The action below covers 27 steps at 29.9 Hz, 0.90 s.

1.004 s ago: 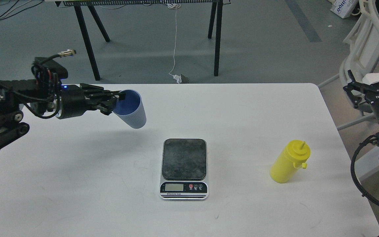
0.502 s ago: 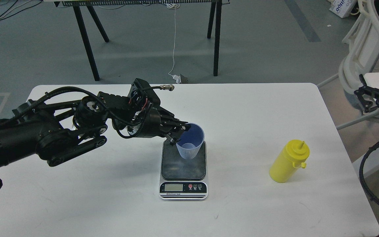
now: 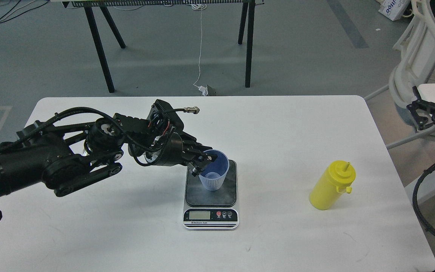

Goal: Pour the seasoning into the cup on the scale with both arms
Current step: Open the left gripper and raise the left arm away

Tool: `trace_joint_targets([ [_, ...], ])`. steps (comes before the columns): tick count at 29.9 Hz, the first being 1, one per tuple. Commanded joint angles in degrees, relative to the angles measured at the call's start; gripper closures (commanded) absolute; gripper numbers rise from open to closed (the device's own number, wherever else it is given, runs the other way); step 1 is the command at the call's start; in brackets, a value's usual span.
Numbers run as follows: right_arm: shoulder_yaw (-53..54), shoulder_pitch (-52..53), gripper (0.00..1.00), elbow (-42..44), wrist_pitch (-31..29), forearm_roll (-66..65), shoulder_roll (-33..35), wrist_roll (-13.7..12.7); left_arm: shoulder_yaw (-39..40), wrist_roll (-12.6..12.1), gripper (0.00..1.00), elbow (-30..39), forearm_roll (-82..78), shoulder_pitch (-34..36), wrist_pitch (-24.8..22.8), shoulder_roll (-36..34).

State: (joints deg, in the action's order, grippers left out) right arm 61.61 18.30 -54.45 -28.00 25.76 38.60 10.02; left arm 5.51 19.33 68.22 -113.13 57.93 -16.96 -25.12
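The light-blue ribbed cup stands upright on the dark platform of the scale in the middle of the white table. My left gripper is open at the cup's left rim, its arm reaching in from the left. The yellow seasoning bottle stands upright on the table to the right of the scale, nozzle up, untouched. My right gripper is off the table at the right edge of the view, well above and right of the bottle; its fingers look spread and hold nothing.
The table's right edge runs just beyond the bottle. A white chair stands behind the right arm. Black trestle legs stand on the floor beyond the table's far edge.
My left arm has carried the cup from the far left over to the scale and lowered it onto the platform. The right gripper has shifted slightly right and down.
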Motion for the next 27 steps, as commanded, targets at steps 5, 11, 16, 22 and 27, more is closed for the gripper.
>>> trace_joint_targets([
  [5,0.0,-1.2,0.0,-1.0,0.0,0.2,2.6,-0.1,6.2,0.7,0.13,2.4,9.4,0.4,0.3,-3.9],
  [11,0.0,-12.0,0.01,-5.2,0.0,1.9,8.4,-0.2,17.6,0.3,0.02,2.5,40.9,1.0,0.1,-5.6],
  [16,-0.4,-21.4,0.01,-6.5,0.0,4.5,8.3,-0.2,23.7,0.2,0.01,-3.6,66.1,0.9,0.2,-5.6],
  [22,-0.7,-30.7,0.01,-16.0,0.0,4.0,4.9,0.0,27.5,0.1,0.01,-11.2,96.8,-0.1,-0.4,-7.0],
  [27,-3.7,-34.9,0.01,-20.5,0.0,3.9,1.0,-0.3,28.2,0.5,0.01,-14.1,109.5,-0.9,-1.3,-7.9],
])
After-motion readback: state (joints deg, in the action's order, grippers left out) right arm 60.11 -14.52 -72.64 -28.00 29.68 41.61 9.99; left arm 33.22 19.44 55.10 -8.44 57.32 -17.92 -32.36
